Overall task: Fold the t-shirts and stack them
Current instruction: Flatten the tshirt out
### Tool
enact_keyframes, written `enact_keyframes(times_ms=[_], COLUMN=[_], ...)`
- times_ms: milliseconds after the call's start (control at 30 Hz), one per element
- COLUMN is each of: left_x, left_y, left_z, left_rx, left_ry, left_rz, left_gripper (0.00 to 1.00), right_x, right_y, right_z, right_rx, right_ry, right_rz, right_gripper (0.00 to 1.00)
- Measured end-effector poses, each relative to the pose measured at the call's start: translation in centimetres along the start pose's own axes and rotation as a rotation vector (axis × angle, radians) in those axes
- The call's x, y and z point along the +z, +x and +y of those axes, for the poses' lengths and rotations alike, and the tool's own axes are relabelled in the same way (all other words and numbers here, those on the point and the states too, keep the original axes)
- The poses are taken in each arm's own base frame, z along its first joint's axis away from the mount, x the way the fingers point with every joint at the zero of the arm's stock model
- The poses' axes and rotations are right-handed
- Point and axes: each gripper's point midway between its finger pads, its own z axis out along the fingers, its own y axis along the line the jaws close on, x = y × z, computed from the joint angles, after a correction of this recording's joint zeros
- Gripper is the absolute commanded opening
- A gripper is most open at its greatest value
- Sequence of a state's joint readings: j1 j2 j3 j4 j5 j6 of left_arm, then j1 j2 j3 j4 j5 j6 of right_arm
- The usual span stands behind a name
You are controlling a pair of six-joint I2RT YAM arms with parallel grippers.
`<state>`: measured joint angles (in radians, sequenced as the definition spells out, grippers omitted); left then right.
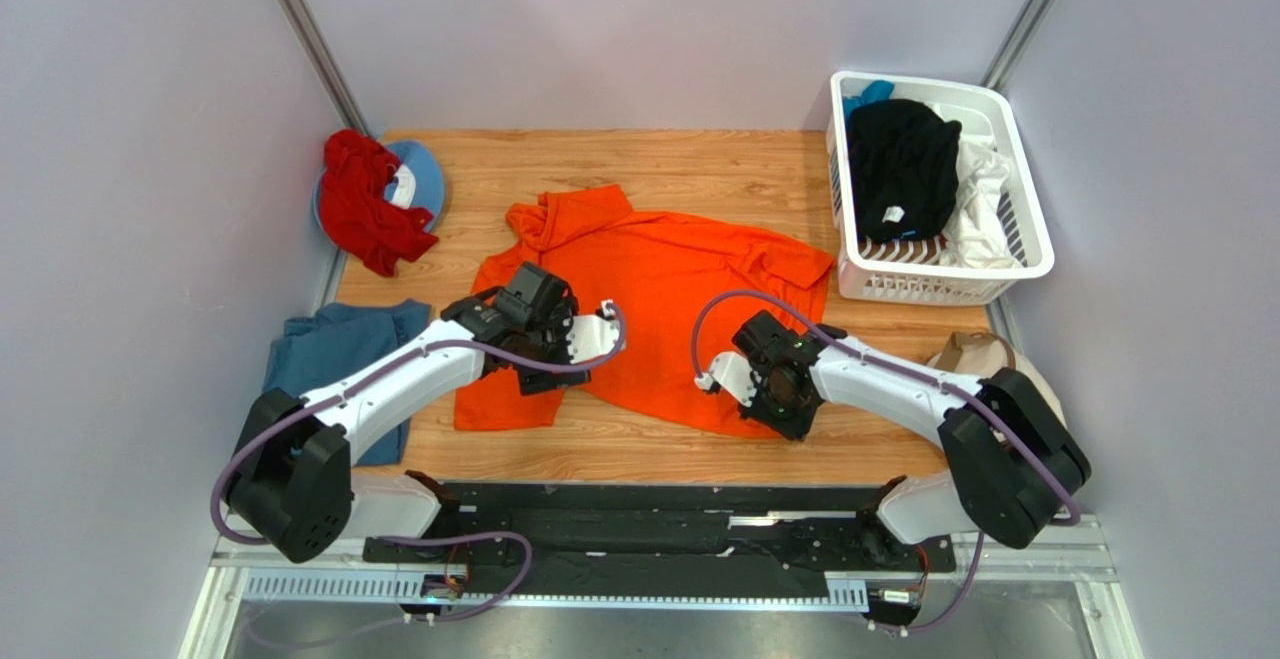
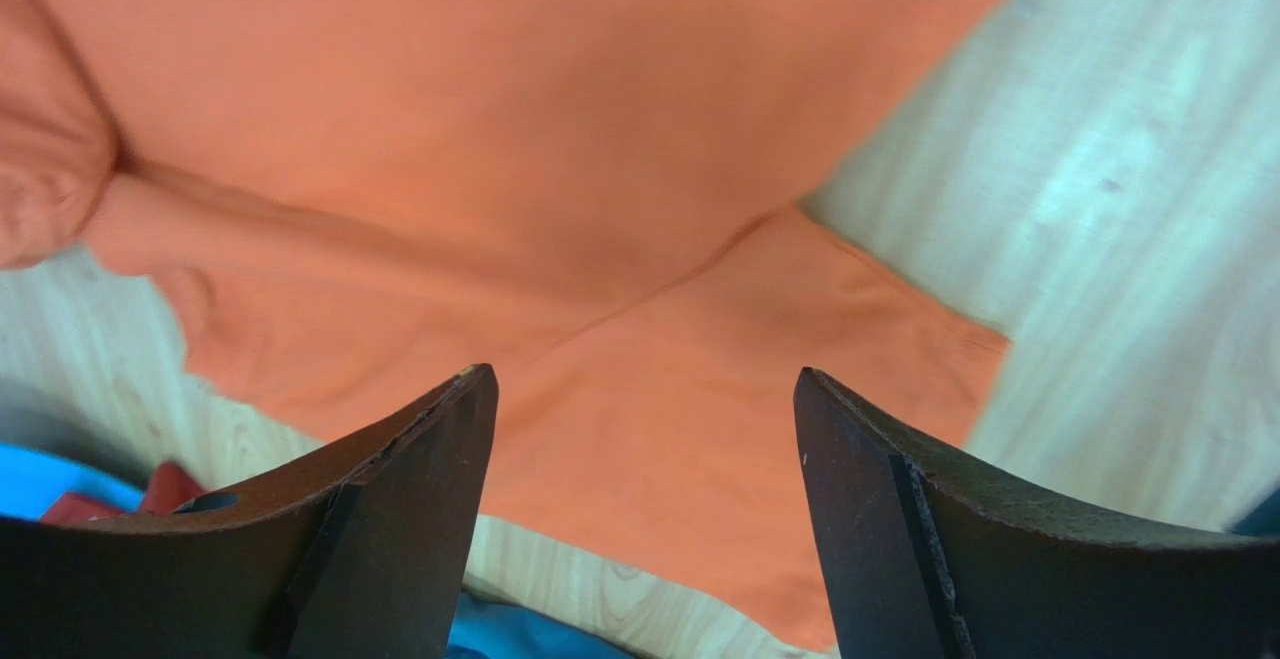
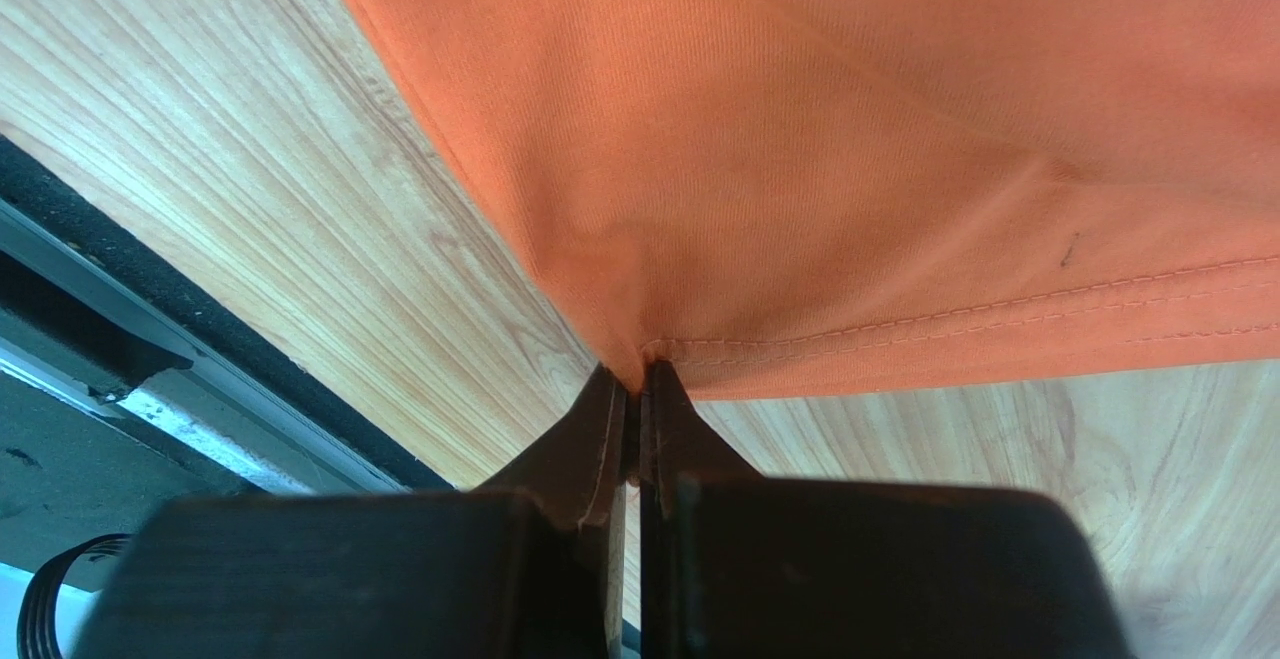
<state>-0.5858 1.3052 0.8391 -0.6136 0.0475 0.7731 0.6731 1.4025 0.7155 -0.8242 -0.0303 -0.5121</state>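
Observation:
The bright orange t-shirt (image 1: 661,292) lies spread flat on the wooden table (image 1: 706,164). My right gripper (image 1: 769,394) is at its near right corner. In the right wrist view the right gripper (image 3: 643,379) is shut on the hem corner of the orange t-shirt (image 3: 902,134). My left gripper (image 1: 520,335) hovers over the shirt's left side. In the left wrist view the left gripper (image 2: 646,382) is open, with a sleeve of the orange t-shirt (image 2: 706,389) below and nothing between the fingers. A dusty blue t-shirt (image 1: 338,367) lies folded at the table's left edge.
A white basket (image 1: 1031,232) at the back right holds a black t-shirt (image 1: 902,164) and a white one (image 1: 984,194). A red cloth (image 1: 365,202) lies on a blue cap (image 1: 421,176) at the back left. A beige cap (image 1: 977,349) sits by the right arm.

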Motion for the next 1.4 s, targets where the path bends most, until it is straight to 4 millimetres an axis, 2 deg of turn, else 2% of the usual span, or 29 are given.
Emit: enact_keyframes(times_ms=[67,267,400,500,800,1033,1167,1400], left_x=[0.0,0.7,0.8,0.4,-0.9,-1.4,-1.9,-1.6], left_y=[0.2,3.9,6.1,6.9,7.2,10.5,11.2,11.2], left_z=[-0.7,-5.2,-6.8,-7.1,-6.1,-7.3,-7.6,-8.0], left_rx=[0.012,0.051,0.072,0.092,0.142,0.142,0.143,0.150], left_ry=[0.019,0.137,0.156,0.134,0.062,0.078,0.081,0.108], left_rz=[0.001,0.080,0.125,0.132,0.113,0.177,0.187,0.183], left_gripper=[0.81,0.80,0.80,0.80,0.79,0.78,0.77,0.65], right_x=[0.0,0.0,-0.1,-0.1,-0.1,-0.2,-0.2,-0.3], right_y=[0.0,-0.1,0.0,0.2,0.9,1.5,1.7,1.8], right_z=[-0.1,-1.1,-2.3,-3.3,-5.2,-6.2,-6.5,-6.9], right_rx=[0.000,0.026,0.060,0.083,0.115,0.140,0.146,0.142], right_ry=[0.003,0.007,0.022,0.044,0.072,0.082,0.085,0.095], right_rz=[0.008,0.038,0.039,0.034,0.026,0.022,0.021,0.026], right_gripper=[0.00,0.00,0.00,0.00,0.00,0.00,0.00,0.00])
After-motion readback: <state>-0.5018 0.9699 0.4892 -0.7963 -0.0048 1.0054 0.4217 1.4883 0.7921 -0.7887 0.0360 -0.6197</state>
